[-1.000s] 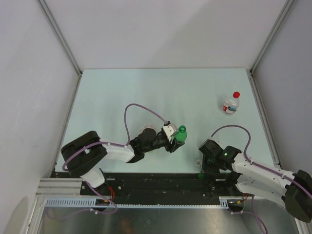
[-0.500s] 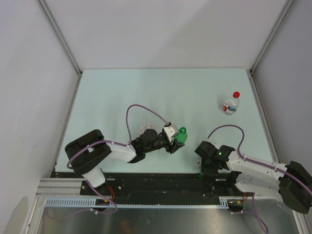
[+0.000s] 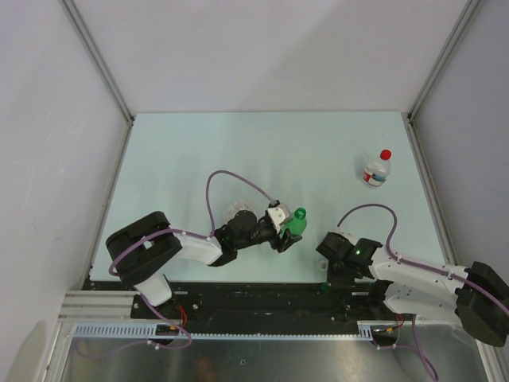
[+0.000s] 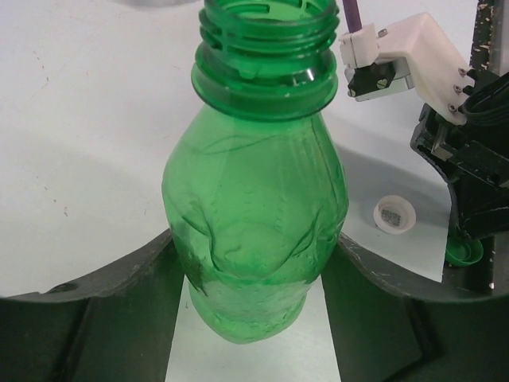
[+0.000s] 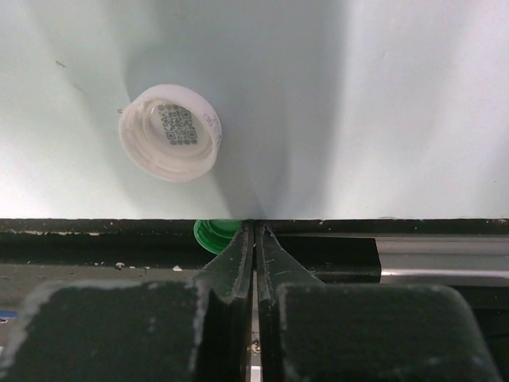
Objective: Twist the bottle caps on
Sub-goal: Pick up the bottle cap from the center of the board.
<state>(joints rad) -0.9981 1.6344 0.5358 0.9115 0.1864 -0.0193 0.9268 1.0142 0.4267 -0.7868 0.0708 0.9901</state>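
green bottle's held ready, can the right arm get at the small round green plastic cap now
Probably yes: the small round green plastic cap is already pinched by its rim in the right gripper's fingertips, against the black rail. The jaws are shut on it.

My pincer (image 4: 254, 263) grips a green bottle (image 4: 254, 199) around its lower body, one dark finger pressed against each side. Its threaded neck, at the top of the view, is open. To the right, a white cap (image 4: 394, 215) lies open side up on the pale surface (image 4: 79, 119). Near it, a green cap (image 4: 464, 253) sits right beneath the black parts of the other arm (image 4: 413, 60).
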